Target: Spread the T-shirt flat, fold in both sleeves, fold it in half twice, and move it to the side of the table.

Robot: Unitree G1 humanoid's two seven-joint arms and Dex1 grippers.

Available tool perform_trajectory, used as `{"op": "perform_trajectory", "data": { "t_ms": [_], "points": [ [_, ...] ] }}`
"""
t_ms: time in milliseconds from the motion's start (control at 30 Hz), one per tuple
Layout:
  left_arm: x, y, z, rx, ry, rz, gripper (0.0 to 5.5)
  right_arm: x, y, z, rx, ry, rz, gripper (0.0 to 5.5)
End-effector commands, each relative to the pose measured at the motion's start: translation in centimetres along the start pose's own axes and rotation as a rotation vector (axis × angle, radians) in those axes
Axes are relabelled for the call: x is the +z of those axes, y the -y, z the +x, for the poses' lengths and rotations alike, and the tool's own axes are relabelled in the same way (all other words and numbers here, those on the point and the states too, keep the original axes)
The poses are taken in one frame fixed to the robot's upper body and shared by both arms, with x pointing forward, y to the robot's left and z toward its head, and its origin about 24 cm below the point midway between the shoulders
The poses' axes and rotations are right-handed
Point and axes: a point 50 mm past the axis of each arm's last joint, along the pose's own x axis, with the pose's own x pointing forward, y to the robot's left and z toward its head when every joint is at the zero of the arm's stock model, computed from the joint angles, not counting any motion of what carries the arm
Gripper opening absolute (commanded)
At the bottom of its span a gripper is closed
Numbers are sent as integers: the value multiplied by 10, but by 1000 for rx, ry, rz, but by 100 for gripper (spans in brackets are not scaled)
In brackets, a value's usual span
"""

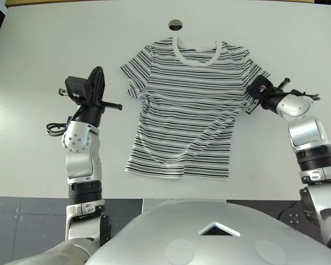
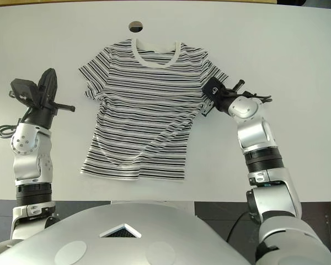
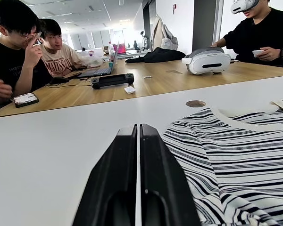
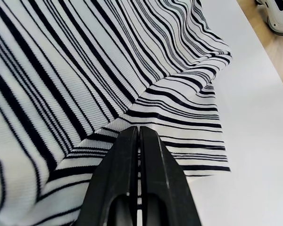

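Right gripper (image 4: 138, 131) clenched, pinching right sleeve (image 4: 191, 120) of striped T-shirt (image 1: 187, 110); left gripper (image 3: 139, 129) clenched, empty, raised over white table (image 1: 33, 83), shirt's other sleeve just beside it

1. T-shirt (image 1: 187, 110): white with dark horizontal stripes and a white ribbed collar (image 1: 196, 55).
2. Pose: lies unfolded on the white table (image 1: 55, 49), collar on the far side, hem toward the near edge. The body is mostly flat with shallow wrinkles.
3. Sleeves: the right sleeve (image 1: 255, 70) is spread outward. The left sleeve (image 1: 132, 83) is bunched and apparently partly turned under.
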Motion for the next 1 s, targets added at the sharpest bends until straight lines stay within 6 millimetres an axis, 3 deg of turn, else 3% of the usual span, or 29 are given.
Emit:
{"op": "perform_trajectory", "data": {
  "t_ms": [33,100,167,267,433,667,833,1000],
  "points": [
    [-6,4,4,-27,-33,-14,13,48,-2,-11,-90,388,89,10],
    [-10,4,3,-39,-56,-13,13,76,-14,-26,-19,573,73,10],
    [-13,4,2,-41,-69,-14,13,88,-34,-39,120,647,20,10],
    [-15,5,0,-43,-77,-17,13,82,-68,-60,382,612,-114,10],
    [-15,8,0,-49,-77,-25,13,63,-95,-87,655,495,-214,10],
    [-16,10,1,-54,-82,-30,13,52,-107,-98,810,415,-226,10],
    [-14,9,0,-51,-78,-30,13,26,-107,-96,839,223,-366,10],
    [-14,9,0,-52,-77,-31,13,1,-101,-112,904,51,-478,10]
  ]
}}
